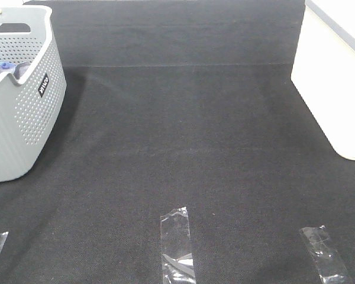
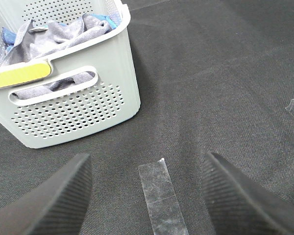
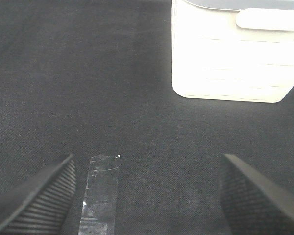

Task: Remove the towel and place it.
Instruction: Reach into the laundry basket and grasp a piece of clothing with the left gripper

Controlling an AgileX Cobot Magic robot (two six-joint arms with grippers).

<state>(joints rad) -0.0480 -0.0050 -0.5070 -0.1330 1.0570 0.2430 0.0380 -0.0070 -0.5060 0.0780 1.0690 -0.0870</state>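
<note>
- Here, we find the towel [image 2: 54, 36], a soft greyish-lavender microfibre cloth, crumpled in loose folds inside the basket [image 2: 73, 117].
- The basket is pale grey plastic with rounded corners, its walls punched with rows of small round holes. A yellow strip [image 2: 19, 76] runs along its rim, and in the high view it stands at the far left of the mat [image 1: 195, 136].
- A bright blue cloth [image 2: 106, 18] peeks out beside the towel.
- We see the left gripper [image 2: 146, 169] spread wide with nothing between its ribbed black fingers [image 2: 54, 200], hovering over the mat near the basket.
- The right gripper [image 3: 148, 169] is likewise wide apart and empty, facing a smooth white box [image 3: 225, 63] with rounded corners.
- The mat is a dark, finely woven fabric, lying flat across the whole table.
- Three strips of clear, crinkled tape [image 1: 176, 245] are stuck along its near edge, well apart from one another.
</note>
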